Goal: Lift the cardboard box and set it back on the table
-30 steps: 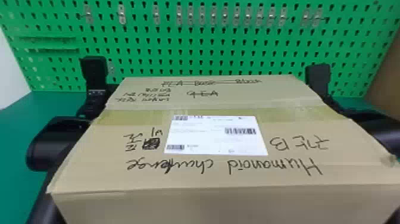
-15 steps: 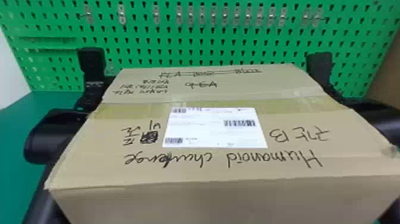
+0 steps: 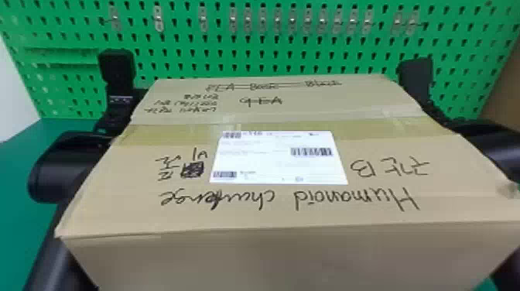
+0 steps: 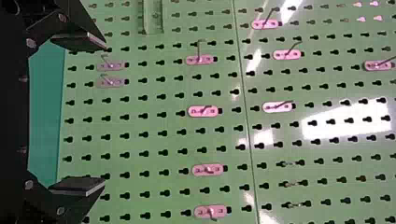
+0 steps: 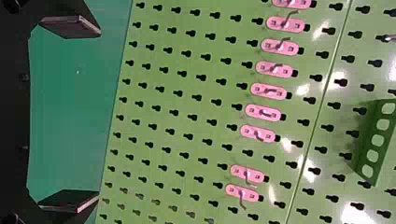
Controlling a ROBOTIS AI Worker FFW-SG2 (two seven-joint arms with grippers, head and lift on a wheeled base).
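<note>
The cardboard box [image 3: 278, 209] spans the middle and front of the head view, its taped top facing up with a white label and handwriting. Beside its far left corner stands my left gripper [image 3: 117, 71], and my right gripper [image 3: 417, 79] is by the far right corner. Both forearms flank the box's sides. In the left wrist view the left gripper [image 4: 86, 113] has its fingers wide apart with nothing between them. The right gripper [image 5: 81, 114] is likewise open and holds nothing in the right wrist view. The box's underside is hidden.
A green pegboard [image 3: 271, 50] with a row of metal hooks rises behind the box. Green table surface [image 3: 13, 162] shows left of the left arm. A green holder with round holes [image 5: 376, 140] is on the pegboard in the right wrist view.
The box has risen in the head view and looks slightly nearer. Both grippers and arms have moved upward along with it, still at its sides.
</note>
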